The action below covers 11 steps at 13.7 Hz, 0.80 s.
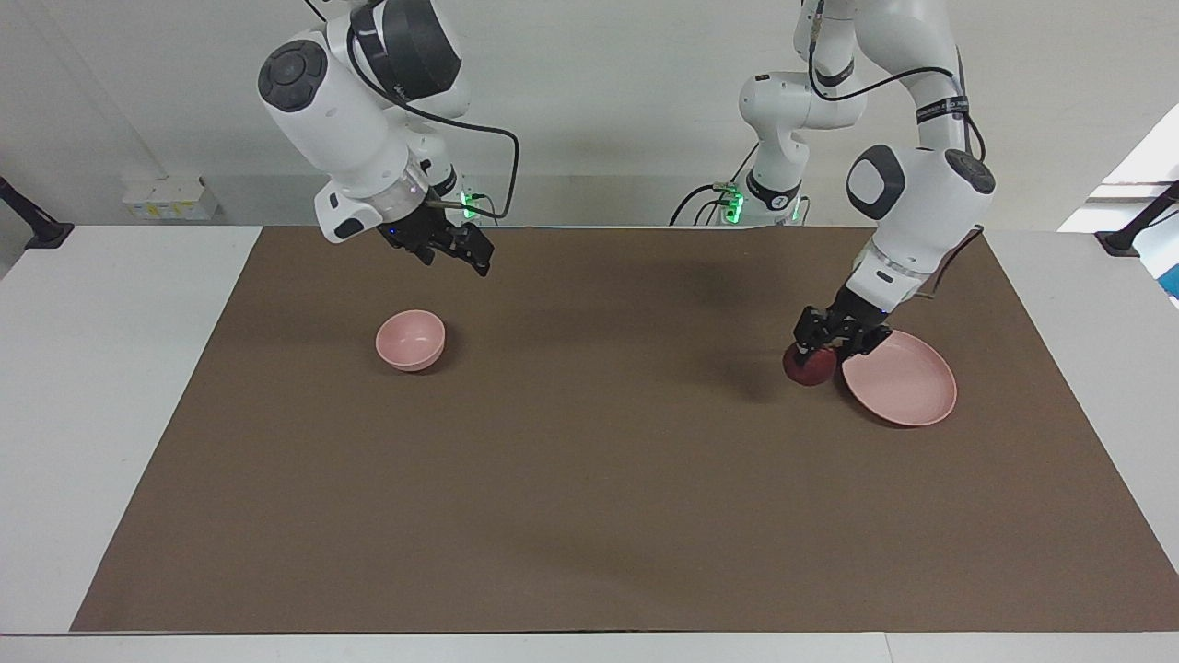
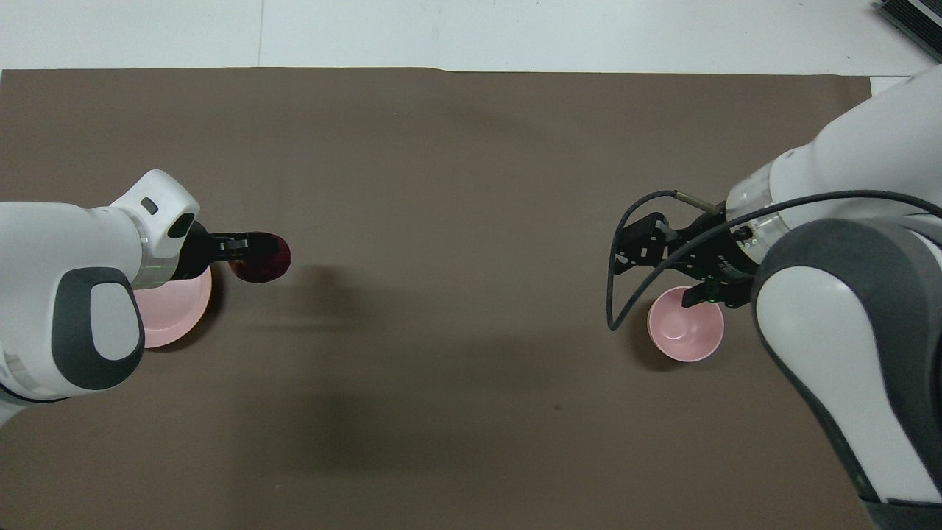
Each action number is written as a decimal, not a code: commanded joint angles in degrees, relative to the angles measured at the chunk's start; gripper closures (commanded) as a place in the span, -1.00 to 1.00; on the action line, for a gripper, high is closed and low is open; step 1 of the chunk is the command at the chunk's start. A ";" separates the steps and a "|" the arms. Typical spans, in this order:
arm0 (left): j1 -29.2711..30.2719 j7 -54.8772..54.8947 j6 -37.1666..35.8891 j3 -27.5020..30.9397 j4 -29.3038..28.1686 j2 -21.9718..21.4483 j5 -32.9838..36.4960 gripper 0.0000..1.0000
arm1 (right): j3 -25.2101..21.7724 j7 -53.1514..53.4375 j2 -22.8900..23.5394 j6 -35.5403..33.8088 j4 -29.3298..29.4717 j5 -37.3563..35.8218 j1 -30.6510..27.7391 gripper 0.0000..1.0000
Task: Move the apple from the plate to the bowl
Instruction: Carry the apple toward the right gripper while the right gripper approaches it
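Two pink dishes sit on the brown mat from where I watch: a flat round pale pink plate toward the left arm's end of the table, and a small deep pale pink bowl toward the right arm's end, well apart from each other.

My left gripper has its fingers closed on the small dark red, roundish apple, gripping it from above at its upper part. In the facing view the apple is off the plate, just beside the plate's rim on the side toward the bowl, low over the brown mat; I cannot tell whether its underside touches the mat. In the overhead view the same apple shows past the edge of the plate, with the left gripper lying across it. The fruit is nearly round, so I can make out no clear long axis, and I cannot tell which way its stem end points, since the fingers cover the top.

My right gripper hangs in the air above the mat beside the bowl, tilted, holding nothing, its fingers wide apart. In the overhead view it partly overlaps the rim of the bowl, whose inside is bare.
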 commanded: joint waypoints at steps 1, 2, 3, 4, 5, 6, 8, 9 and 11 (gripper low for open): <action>-3.95 -0.53 4.92 -1.08 0.91 0.29 -11.77 1.00 | 0.07 10.40 2.72 4.03 -0.24 6.18 2.50 -1.00; -4.13 -0.53 7.03 -3.27 0.82 0.46 -15.73 1.00 | 0.07 14.62 4.04 6.32 -0.24 8.03 4.08 -1.00; -4.14 -0.44 8.62 -5.56 1.00 0.64 -19.59 1.00 | 0.07 18.66 5.01 8.60 -0.33 9.70 5.31 -1.00; -4.14 -0.44 11.25 -8.10 1.09 1.07 -23.64 1.00 | 0.07 21.92 5.89 10.80 -0.33 11.54 6.72 -1.00; -4.05 -0.36 13.80 -10.30 1.09 1.08 -27.07 1.00 | 0.07 24.74 6.94 12.39 -0.24 13.04 7.08 -1.00; -4.05 -0.36 15.56 -12.85 1.00 0.99 -29.54 1.00 | 0.07 26.86 7.74 13.80 -0.24 14.54 7.60 -1.00; -4.05 -0.27 17.68 -15.67 1.00 0.99 -32.80 1.00 | 0.07 30.90 9.49 16.70 -0.24 16.39 8.22 -1.00; -4.05 -0.27 18.30 -16.91 1.00 0.73 -33.77 1.00 | 0.07 32.92 10.11 18.19 -0.15 17.35 8.40 -1.00; -4.05 -0.27 18.74 -17.71 1.00 0.73 -35.36 1.00 | 0.07 34.78 11.25 20.48 0.11 18.15 9.54 -1.00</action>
